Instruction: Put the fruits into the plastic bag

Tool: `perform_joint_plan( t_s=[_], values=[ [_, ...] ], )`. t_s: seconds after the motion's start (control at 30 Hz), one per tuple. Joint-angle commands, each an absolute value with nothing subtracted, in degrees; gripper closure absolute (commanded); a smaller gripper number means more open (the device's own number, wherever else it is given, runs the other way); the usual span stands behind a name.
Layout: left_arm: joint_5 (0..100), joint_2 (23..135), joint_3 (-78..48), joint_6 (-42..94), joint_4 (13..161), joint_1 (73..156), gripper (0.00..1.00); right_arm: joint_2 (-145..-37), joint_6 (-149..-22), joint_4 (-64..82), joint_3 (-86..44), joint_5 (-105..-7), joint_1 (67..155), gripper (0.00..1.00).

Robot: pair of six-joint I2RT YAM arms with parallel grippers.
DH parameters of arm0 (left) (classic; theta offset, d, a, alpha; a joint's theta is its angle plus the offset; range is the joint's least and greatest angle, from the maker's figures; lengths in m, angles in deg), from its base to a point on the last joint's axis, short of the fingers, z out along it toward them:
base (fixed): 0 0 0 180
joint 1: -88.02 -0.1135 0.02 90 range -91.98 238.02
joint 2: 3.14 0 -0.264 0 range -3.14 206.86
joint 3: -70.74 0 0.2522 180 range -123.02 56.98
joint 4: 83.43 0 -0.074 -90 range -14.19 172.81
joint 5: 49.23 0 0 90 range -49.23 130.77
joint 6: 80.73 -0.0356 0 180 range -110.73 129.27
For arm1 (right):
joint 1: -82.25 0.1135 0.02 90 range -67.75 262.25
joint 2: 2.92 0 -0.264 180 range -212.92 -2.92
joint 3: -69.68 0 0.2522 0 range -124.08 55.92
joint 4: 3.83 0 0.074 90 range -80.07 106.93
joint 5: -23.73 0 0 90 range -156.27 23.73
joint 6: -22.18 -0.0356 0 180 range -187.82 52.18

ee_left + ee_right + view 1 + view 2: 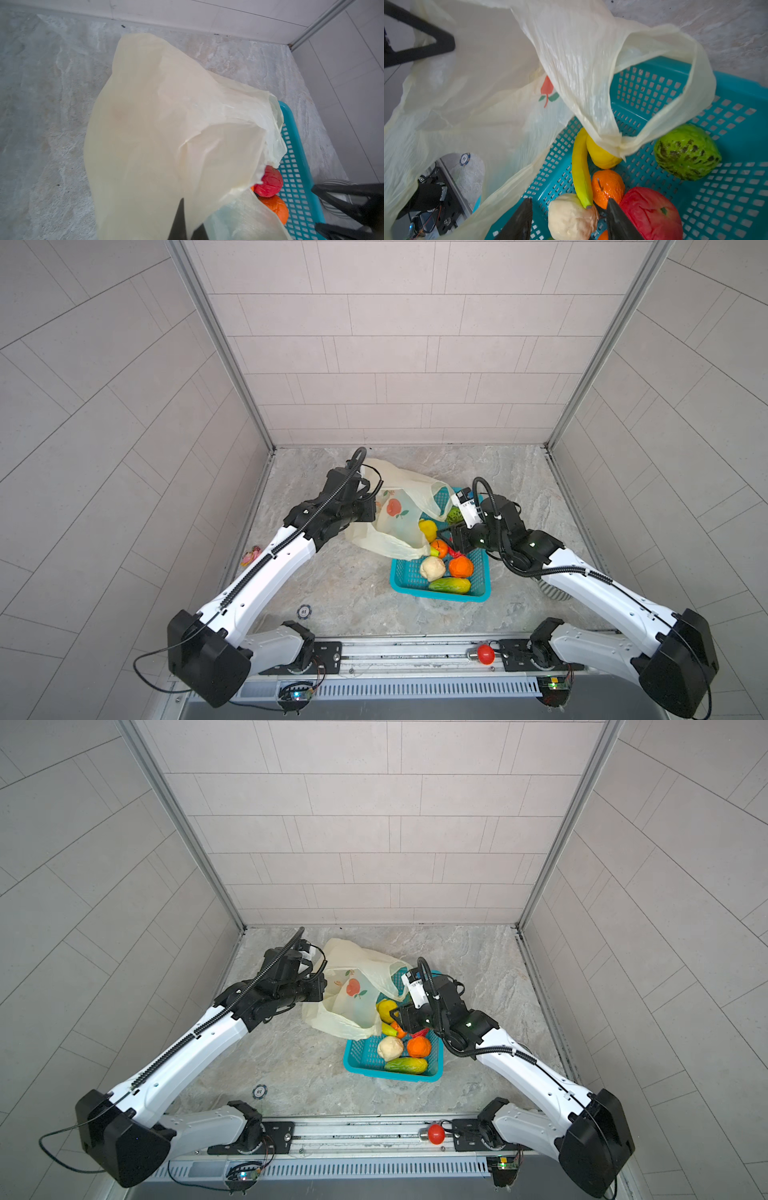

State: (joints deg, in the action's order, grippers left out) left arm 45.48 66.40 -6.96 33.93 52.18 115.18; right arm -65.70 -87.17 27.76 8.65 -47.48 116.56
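Observation:
The cream-yellow plastic bag (399,526) (353,1006) hangs partly over the teal basket (436,596), and my left gripper (190,224) is shut on its film, holding it up. Its loop handle (695,83) droops over the fruits. In the basket lie a cream fruit (571,216), a banana (580,166), an orange (608,187), a red fruit (652,212), a yellow fruit (602,158), a bumpy green fruit (687,151) and a green-yellow mango (449,585). My right gripper (570,200) hangs open just over the basket, one finger on each side of the cream fruit and the banana's tip.
A pink trinket (251,554) lies by the left wall, and a poker chip (304,610) sits near the front. A red knob (485,653) stands on the front rail. A striped grey object (550,591) lies under the right arm. Walls close three sides.

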Motion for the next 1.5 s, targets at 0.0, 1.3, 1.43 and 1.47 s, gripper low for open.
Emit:
perform_joint_plan(
  t_s=[0.0, 1.3, 1.43, 1.47],
  values=[
    [45.3, 63.2, -4.7, 35.3, 53.7, 114.8, 1.00, -65.7, -82.7, 34.6, 9.2, -46.8, 120.2, 0.44],
    [41.0, 62.3, -1.9, 38.9, 54.5, 114.9, 1.00, -92.9, -74.9, 40.6, 0.2, -53.0, 128.0, 0.36],
    [41.0, 62.4, -1.8, 39.0, 54.5, 114.9, 1.00, -92.4, -75.2, 39.1, 0.5, -52.6, 128.0, 0.52],
    [41.0, 62.4, -1.8, 39.0, 54.5, 114.9, 1.00, -92.2, -75.2, 39.0, 0.5, -52.7, 128.0, 0.57]
  ],
)
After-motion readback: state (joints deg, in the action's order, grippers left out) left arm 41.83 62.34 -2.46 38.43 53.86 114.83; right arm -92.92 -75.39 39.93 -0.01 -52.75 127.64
